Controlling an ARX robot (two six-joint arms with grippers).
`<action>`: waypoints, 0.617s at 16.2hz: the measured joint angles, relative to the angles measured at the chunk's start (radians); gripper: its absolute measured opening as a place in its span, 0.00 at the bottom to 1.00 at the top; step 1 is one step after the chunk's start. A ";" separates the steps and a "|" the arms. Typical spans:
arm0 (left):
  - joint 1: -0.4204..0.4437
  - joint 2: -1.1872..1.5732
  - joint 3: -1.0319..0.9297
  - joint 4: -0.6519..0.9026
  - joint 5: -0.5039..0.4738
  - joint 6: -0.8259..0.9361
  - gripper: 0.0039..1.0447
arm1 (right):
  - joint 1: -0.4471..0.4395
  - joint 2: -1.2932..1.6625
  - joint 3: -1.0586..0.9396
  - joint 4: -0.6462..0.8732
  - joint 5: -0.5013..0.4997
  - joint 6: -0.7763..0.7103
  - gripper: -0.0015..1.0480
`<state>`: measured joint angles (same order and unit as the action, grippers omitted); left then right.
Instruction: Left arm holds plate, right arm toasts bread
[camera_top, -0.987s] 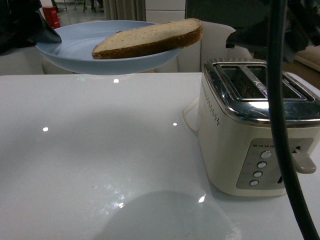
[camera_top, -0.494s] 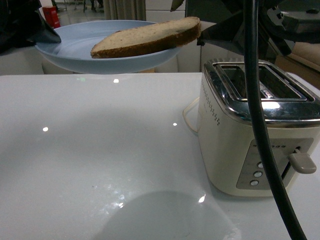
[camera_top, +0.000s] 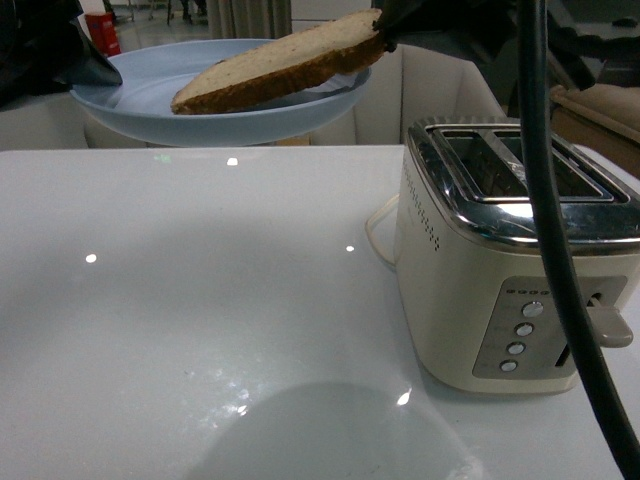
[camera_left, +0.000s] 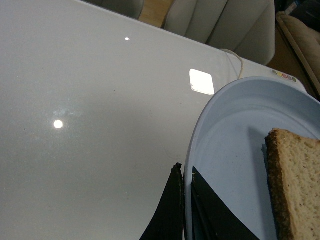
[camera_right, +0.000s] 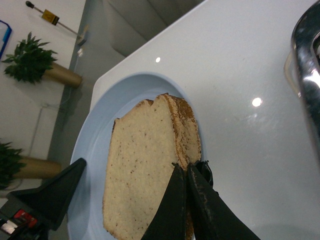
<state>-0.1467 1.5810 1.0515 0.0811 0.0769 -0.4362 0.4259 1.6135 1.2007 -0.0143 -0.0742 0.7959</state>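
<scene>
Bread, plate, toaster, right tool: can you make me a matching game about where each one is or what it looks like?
Things:
1. bread
2. plate
3. toaster
4. right tool

Descriptions:
A. cream, standing on the white table
B. shut on the bread's edge
C. pale blue, held up in the air by the left tool
D. tilted, one end higher than the other, over the plate

Pairs: 1-D, 2-C, 3-A, 4-B
</scene>
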 joint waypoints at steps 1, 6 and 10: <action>0.000 0.000 0.000 0.000 0.000 0.000 0.02 | 0.000 -0.014 0.000 0.001 0.028 -0.030 0.02; 0.000 0.000 0.000 0.000 0.001 0.000 0.02 | -0.024 -0.187 -0.003 0.097 0.281 -0.390 0.02; 0.000 0.000 0.000 0.000 0.001 0.000 0.02 | -0.134 -0.319 -0.228 0.135 0.306 -0.711 0.02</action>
<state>-0.1467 1.5810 1.0515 0.0814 0.0776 -0.4362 0.2916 1.2942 0.9726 0.1207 0.2314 0.0845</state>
